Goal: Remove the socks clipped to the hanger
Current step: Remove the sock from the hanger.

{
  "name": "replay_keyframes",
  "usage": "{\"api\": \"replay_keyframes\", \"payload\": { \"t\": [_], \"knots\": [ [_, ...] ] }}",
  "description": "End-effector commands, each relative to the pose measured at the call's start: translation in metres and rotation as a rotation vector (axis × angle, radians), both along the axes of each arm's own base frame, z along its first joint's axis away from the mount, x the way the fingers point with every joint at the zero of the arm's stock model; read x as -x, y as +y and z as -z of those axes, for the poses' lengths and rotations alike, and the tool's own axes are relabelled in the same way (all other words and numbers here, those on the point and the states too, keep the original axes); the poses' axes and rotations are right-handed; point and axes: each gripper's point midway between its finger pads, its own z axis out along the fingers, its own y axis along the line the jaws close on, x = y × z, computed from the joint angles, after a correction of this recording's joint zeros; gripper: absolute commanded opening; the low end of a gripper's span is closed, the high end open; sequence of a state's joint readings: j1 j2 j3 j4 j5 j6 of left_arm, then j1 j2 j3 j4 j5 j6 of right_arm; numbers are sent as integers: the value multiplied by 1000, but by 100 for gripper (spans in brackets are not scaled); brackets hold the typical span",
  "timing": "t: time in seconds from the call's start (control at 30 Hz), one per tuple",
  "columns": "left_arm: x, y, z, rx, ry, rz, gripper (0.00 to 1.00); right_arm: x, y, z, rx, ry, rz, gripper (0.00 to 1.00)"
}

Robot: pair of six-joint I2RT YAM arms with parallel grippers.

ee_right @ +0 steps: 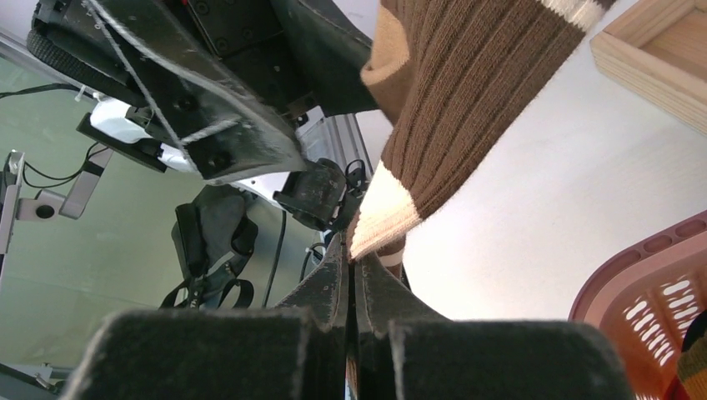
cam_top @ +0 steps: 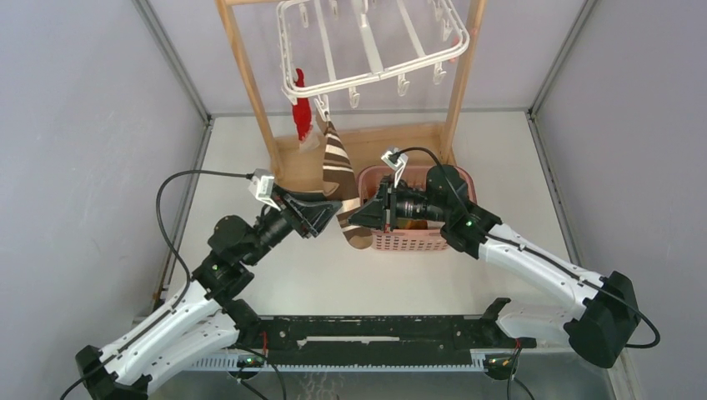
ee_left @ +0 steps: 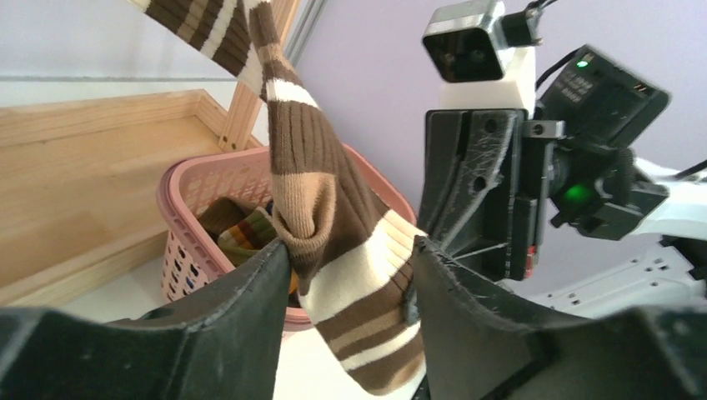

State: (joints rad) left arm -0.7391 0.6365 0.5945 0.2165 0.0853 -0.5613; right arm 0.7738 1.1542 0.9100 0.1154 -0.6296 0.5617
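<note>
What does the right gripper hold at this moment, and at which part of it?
The right gripper holds the brown striped sock, pinched between its fingers at the edge of a cream stripe, low on the sock.

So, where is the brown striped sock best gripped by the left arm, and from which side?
Grip the striped sock at its middle, above the lower end that the shut right gripper pinches. It hangs long and narrow from the hanger, so the left gripper likely does best from the left, a finger on each side, as its jaws stand now.
</note>
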Motion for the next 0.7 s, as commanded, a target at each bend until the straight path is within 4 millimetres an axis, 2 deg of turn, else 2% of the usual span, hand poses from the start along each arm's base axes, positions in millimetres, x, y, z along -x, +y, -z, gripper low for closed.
{"api": "replay_keyframes", "payload": {
  "t": [0.0,0.13,0.33,0.47,0.53,0.67],
  "knots": [
    [-3,-8,-17,32,-41,28,55,3,-3,-30,-53,-89,0,0],
    [-6,-11,-16,27,-36,27,42,4,-5,-31,-48,-97,8,0],
    [-8,-12,-13,12,-30,21,16,5,-7,-30,-42,-100,12,0],
    [-7,-9,-16,1,-36,15,9,0,-11,-27,-23,-103,40,0],
    [-6,-8,-18,-4,-42,11,8,-4,-14,-25,-10,-103,65,7],
    [-6,-7,-19,-10,-45,11,6,-9,-20,-25,-3,-105,90,5]
  ]
}}
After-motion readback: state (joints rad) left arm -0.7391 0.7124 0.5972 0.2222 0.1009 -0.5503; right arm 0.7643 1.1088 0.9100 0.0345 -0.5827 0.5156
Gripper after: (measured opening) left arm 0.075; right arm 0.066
